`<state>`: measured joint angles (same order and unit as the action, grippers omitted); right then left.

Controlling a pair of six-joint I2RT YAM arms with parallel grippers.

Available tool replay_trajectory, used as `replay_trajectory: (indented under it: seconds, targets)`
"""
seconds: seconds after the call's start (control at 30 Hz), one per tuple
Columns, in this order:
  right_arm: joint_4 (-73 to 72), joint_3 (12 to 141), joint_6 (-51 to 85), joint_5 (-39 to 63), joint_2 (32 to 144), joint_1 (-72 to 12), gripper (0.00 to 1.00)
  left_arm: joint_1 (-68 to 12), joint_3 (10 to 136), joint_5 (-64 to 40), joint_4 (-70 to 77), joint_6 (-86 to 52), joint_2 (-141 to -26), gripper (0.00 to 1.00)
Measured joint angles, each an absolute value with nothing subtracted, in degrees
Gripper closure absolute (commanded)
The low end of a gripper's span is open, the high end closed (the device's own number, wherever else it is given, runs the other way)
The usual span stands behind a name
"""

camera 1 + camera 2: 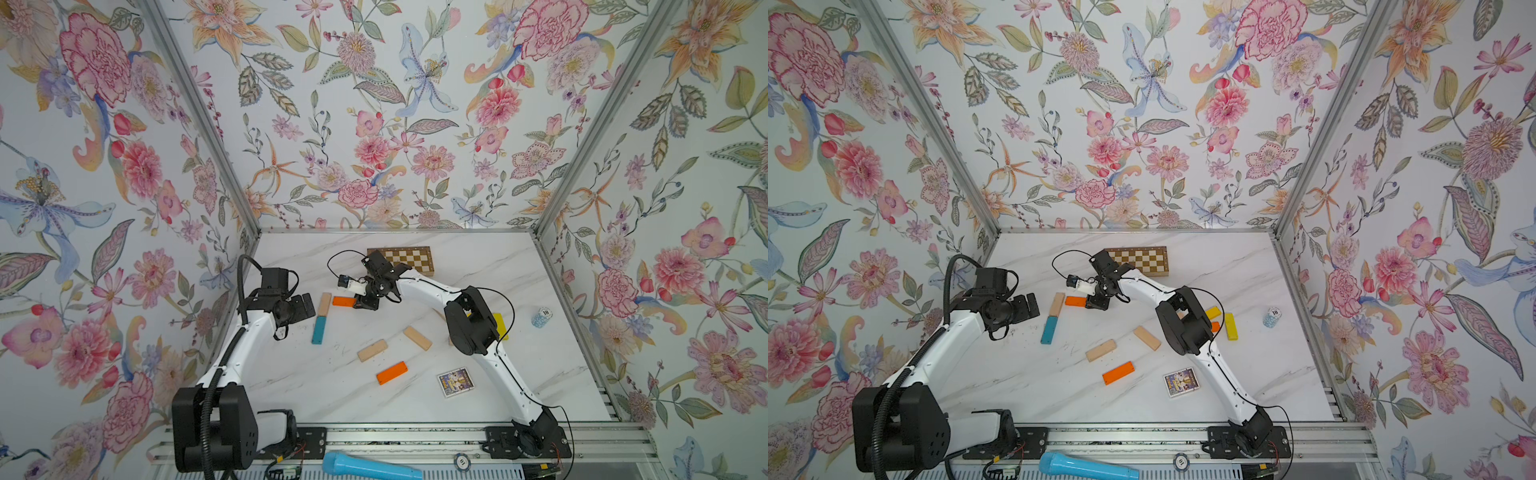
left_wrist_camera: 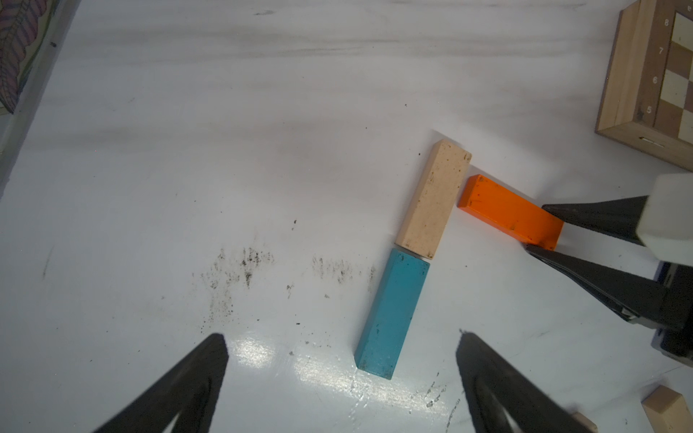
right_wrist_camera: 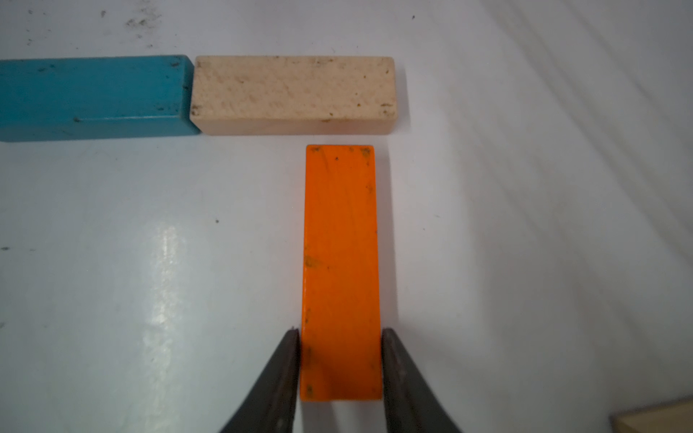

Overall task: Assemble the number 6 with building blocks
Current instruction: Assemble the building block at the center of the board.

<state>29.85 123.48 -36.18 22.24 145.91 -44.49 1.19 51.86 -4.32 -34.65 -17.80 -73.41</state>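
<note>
The marble counter (image 1: pixel 478 266) is carrying most of the items. The chessboard (image 1: pixel 411 258) is lying near the middle of the far edge.

The left pincer (image 2: pixel 341 334) is hanging near the left edge. Its jaws are standing wide apart and holding nothing.

The right pincer (image 3: pixel 340 331) is sitting low over the left half of the counter. Its tips are flanking one end of the orange block (image 3: pixel 339 243). Whether they are pressing on it or standing just clear cannot be told.

The orange block is lying flat. Its free end is pointing at the long side of the pale wooden block (image 3: pixel 292 90), with a narrow gap between them. The teal block (image 3: pixel 90 93) is lying end to end with the pale wooden block, touching it in one straight line.

Loose blocks:
- A loose pale block (image 1: pixel 372 350) and a second loose pale block (image 1: pixel 417 338) are lying near the centre.
- A second orange block (image 1: pixel 391 372) is lying nearer the front edge.
- A yellow block (image 1: pixel 1231 326) is lying toward the right edge.
</note>
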Motion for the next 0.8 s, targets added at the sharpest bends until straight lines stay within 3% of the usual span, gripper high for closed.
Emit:
replay_trajectory:
  seconds: [0.07,0.13,0.43,0.63,0.8]
  targets:
    - [29.93,123.90,-36.05,21.98,145.97,-44.49,0.36,1.19,51.86,-4.40,-34.63,-17.80,-73.41,0.01]
    - [30.17,124.51,-35.75,21.82,145.99,-44.47,0.31,1.19,51.86,-4.49,-34.63,-17.80,-73.41,0.01]
    - [27.79,123.26,-30.94,22.63,143.35,-43.48,0.30,1.19,51.86,-4.49,-34.63,-17.80,-73.36,0.01]
    - [16.23,104.09,-20.18,23.62,127.90,-42.35,0.33,0.91,51.83,-5.58,-34.54,-17.96,-72.23,0.13]
    - [0.14,81.38,-7.09,22.52,109.06,-39.90,0.35,-3.92,52.64,-5.74,-34.61,-18.83,-72.42,0.32]
